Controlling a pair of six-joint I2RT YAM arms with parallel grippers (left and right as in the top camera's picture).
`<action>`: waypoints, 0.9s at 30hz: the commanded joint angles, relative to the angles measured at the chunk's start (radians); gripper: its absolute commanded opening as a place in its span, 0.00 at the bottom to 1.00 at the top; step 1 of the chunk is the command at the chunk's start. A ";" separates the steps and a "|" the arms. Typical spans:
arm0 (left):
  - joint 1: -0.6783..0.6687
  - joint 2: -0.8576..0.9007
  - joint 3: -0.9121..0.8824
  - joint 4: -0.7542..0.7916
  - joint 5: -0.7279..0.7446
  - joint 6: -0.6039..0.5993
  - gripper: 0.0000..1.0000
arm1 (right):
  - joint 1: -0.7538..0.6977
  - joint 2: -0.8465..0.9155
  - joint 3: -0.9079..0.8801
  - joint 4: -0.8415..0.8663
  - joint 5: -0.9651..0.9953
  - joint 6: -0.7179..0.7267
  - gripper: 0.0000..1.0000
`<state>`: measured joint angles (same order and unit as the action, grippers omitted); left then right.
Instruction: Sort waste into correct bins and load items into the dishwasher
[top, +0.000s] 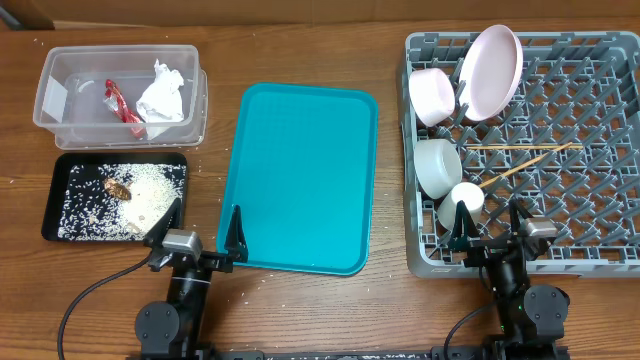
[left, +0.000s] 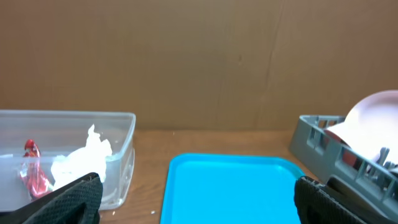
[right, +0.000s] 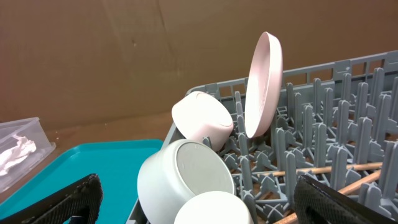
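Observation:
The clear tub at back left holds the red wrapper and the crumpled white napkin; both show in the left wrist view. The black tray holds rice grains and the brown scrap. The grey rack holds a pink plate, a pink bowl, a white bowl, a white cup and chopsticks. My left gripper is open and empty at the teal tray's near edge. My right gripper is open and empty at the rack's near edge.
The teal serving tray lies bare in the middle of the wooden table. A few rice grains lie scattered on the wood around the black tray. A brown cardboard wall stands behind the table.

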<state>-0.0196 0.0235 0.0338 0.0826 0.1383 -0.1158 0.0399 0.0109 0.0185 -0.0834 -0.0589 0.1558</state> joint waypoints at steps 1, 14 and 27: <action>-0.007 -0.020 -0.029 -0.042 -0.006 0.026 1.00 | -0.001 -0.008 -0.011 0.004 0.013 -0.003 1.00; -0.007 -0.019 -0.029 -0.146 0.016 0.011 1.00 | -0.001 -0.008 -0.011 0.004 0.013 -0.003 1.00; -0.007 -0.019 -0.029 -0.146 0.016 0.011 1.00 | -0.001 -0.008 -0.011 0.004 0.013 -0.003 1.00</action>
<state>-0.0196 0.0139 0.0086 -0.0612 0.1459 -0.1047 0.0399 0.0109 0.0185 -0.0834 -0.0589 0.1558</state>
